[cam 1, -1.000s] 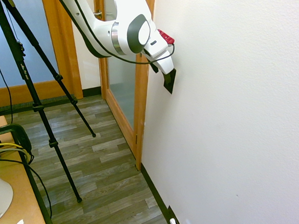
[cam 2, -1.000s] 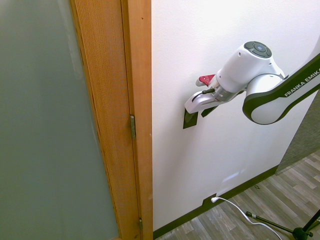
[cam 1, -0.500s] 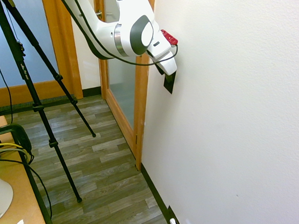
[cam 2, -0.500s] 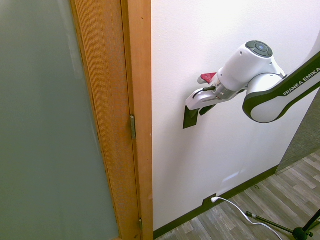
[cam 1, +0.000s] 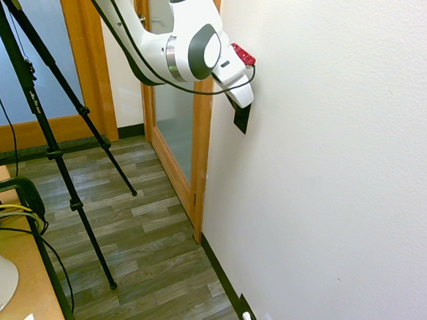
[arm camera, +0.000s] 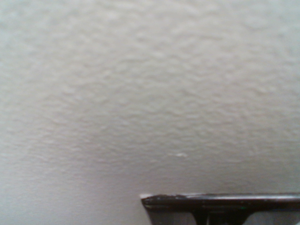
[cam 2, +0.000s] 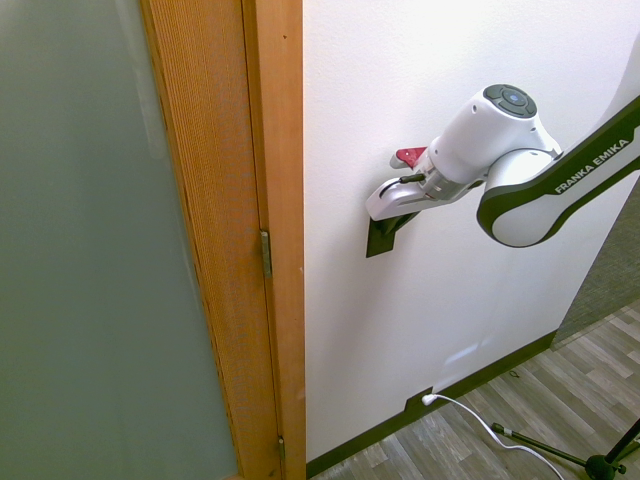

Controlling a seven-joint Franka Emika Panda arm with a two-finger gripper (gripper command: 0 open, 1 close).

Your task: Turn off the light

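Jaws (cam 2: 388, 222) near upper edge of black switch plate (cam 2: 380, 243); cannot tell if apart. Line up, press gently.

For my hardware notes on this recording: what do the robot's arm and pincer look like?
The arm is white and rounded, with dark grey bands, "FRANKA EMIKA" lettering and a dark round cap of buttons. A thin black cable runs along it. The pincer has a smooth white housing; a red part sits beside it.

A dark glossy edge (arm camera: 220, 202) lies beside pale, textured wall (arm camera: 140, 93).
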